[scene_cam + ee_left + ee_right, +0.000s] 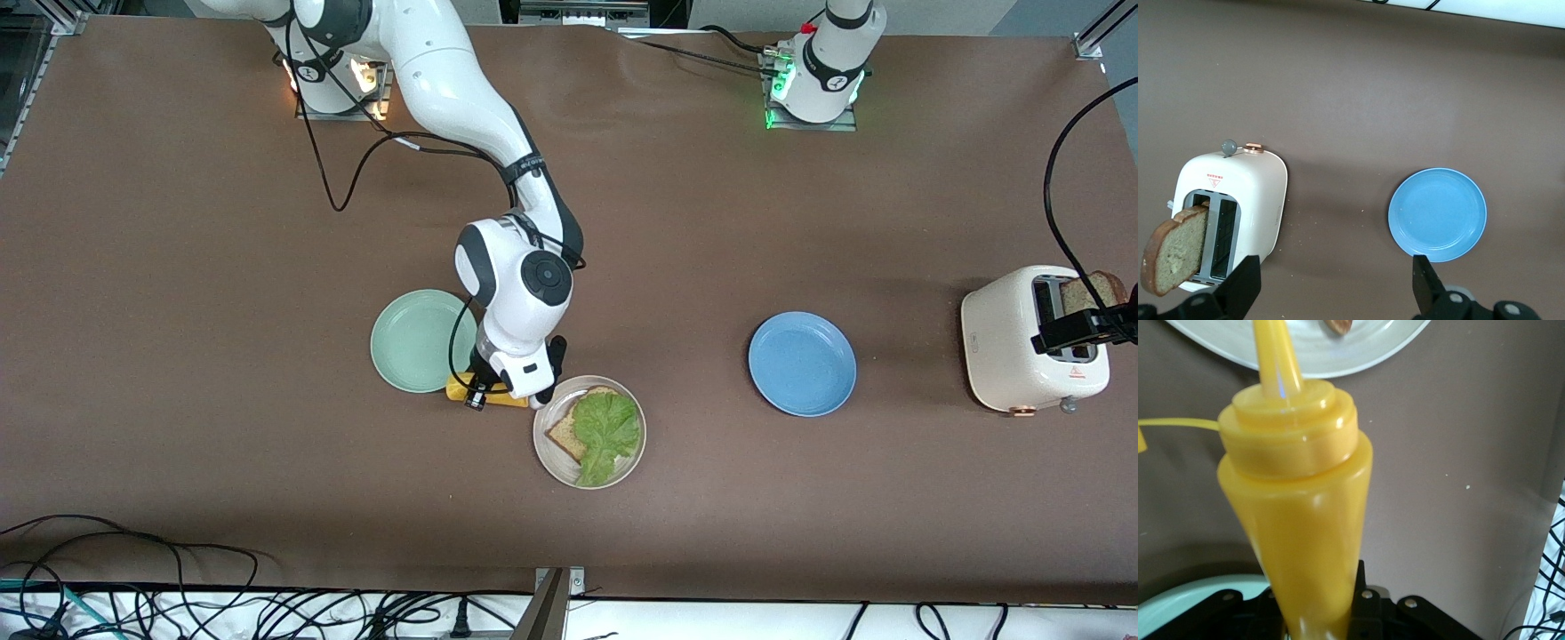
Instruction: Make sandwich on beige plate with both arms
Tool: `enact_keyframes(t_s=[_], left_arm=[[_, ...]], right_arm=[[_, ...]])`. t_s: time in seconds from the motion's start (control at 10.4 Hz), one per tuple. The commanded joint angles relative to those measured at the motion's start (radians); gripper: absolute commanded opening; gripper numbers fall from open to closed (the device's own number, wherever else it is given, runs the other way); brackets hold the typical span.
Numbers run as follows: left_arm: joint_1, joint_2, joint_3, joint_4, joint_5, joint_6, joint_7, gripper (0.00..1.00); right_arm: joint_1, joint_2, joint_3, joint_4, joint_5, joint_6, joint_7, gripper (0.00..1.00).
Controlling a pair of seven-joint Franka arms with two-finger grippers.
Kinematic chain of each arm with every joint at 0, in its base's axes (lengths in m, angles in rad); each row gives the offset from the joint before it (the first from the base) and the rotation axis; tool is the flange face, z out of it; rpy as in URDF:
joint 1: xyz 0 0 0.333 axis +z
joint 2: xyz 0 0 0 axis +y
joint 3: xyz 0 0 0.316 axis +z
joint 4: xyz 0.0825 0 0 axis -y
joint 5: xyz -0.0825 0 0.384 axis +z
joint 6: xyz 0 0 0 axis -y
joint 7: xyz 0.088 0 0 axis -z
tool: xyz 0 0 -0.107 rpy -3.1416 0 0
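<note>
Three plates are counted: one beige plate [544, 449], one mint green plate [411, 340], one blue plate [802, 364]. Two bread slices are counted. One bread slice [564, 432] lies on the beige plate, largely covered by the single lettuce leaf [607, 430]. The second slice [1171, 251] stands tilted in a slot of the one white toaster [1022, 347], which is placed toward the left arm's end of the table from the beige plate, past the blue plate.

One yellow squeeze bottle [1298, 507] is clamped in the right gripper [507, 391], between the beige plate and the mint green plate, its nozzle reaching over the beige rim.

The left gripper [1335, 287] is held over the toaster, fingers spread wide, nothing grasped.
</note>
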Motion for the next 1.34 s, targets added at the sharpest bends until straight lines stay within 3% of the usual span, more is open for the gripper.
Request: enact_keyframes(t_s=[0.0, 0.58, 0.77, 0.96, 1.25], left_arm=[[-0.001, -0.013, 0.000, -0.014, 0.003, -0.002, 0.021, 1.00], [-0.002, -0.013, -0.003, -0.014, 0.003, -0.004, 0.011, 1.00], [-0.002, -0.013, -0.003, -0.014, 0.003, -0.004, 0.015, 1.00], [-0.001, -0.013, -0.003, -0.014, 0.003, -0.002, 0.021, 1.00], [-0.001, -0.011, -0.003, -0.014, 0.003, -0.002, 0.021, 1.00]], right_arm=[[0.011, 0.051, -0.048, 0.047, -0.041, 0.011, -0.018, 0.00], [0.008, 0.057, -0.045, 0.042, -0.063, 0.031, -0.060, 0.00], [-0.004, -0.013, -0.017, 0.001, -0.016, 0.020, -0.064, 0.00], [-0.062, -0.183, 0.102, -0.146, 0.061, 0.019, -0.066, 0.00], [-0.293, -0.501, 0.395, -0.382, 0.063, 0.014, -0.072, 0.00]])
